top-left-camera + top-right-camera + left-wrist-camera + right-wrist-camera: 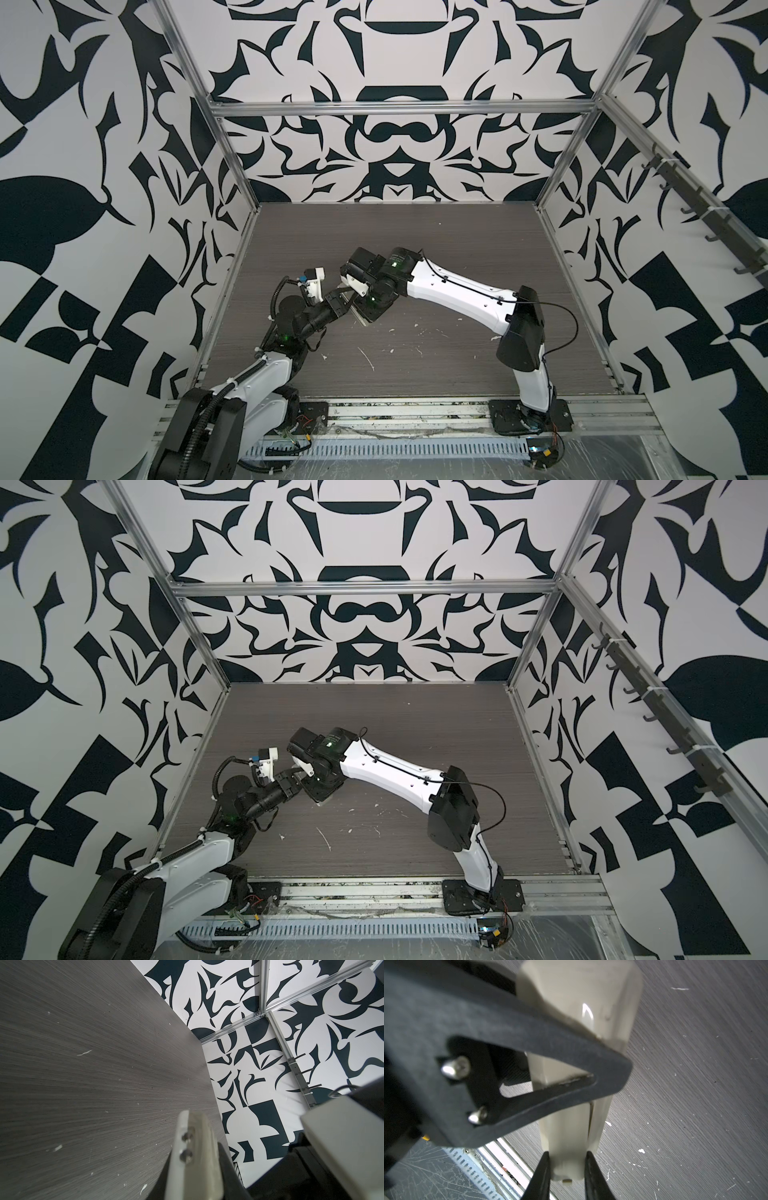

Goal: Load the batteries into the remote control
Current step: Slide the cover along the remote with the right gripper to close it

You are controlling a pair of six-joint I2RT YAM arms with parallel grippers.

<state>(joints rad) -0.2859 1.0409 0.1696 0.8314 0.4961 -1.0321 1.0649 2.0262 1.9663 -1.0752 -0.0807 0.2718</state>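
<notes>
The left hand point(348, 300), jaws closed, lies across the beige back of the slim white remote control point(566, 1126) over the grey wood-grain worktop point(415, 249), left of centre. The right hand point(566, 1159) pinches the remote's end. No batteries show anywhere, so they seem already loaded, with perhaps only the cover left to seat.

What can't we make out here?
- Batteries: in no view; loaded or not, cannot tell.
- Beige-backed white remote control: the right wrist view shows only its blurred back, crossed by a dark gripper finger. In both top views it is mostly hidden under the arms' wrists.
- Its screen and buttons: no view shows them.
</notes>
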